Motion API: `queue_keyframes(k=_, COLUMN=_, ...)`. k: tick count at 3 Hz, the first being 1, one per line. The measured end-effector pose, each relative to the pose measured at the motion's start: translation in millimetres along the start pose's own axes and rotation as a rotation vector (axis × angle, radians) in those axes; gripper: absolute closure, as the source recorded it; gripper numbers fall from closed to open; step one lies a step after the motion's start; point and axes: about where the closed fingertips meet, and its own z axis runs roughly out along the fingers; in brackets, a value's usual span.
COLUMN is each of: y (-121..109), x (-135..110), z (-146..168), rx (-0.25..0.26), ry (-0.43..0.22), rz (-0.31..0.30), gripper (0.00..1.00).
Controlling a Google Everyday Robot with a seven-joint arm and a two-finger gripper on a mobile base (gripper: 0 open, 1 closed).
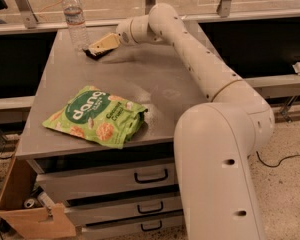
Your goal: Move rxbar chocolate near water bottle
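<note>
The water bottle [76, 19], clear with a white cap and a white and red label, stands at the far left of the grey table [155, 79]. My gripper [96, 49] is low over the table just right of the bottle's base. It is open over the rxbar chocolate [91, 54], whose dark wrapper shows only as a thin edge under the tan fingers [104, 42]. The bar lies on the tabletop, close to the bottle.
A large green "dang" chip bag [96, 116] lies near the table's front left edge. Drawers [150, 176] sit under the table. An open cardboard box [20, 204] stands on the floor at the lower left. A metal rail [225, 14] runs behind the table.
</note>
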Motion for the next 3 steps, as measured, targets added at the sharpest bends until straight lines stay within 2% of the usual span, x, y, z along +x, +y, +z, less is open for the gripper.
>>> queue_keyframes(k=1, y=-17.4, x=-13.8, z=-62.4, rx=0.059, ry=0.011, rz=-0.070, gripper=0.00)
queue_keyframes(k=2, y=-32.1, x=-35.0, z=-163.8, rx=0.147, ry=0.027, rz=-0.182, gripper=0.00)
queue_keyframes(k=3, y=-41.3, x=-43.9, z=-261.9, rx=0.248, ry=0.043, rz=-0.235, gripper=0.00)
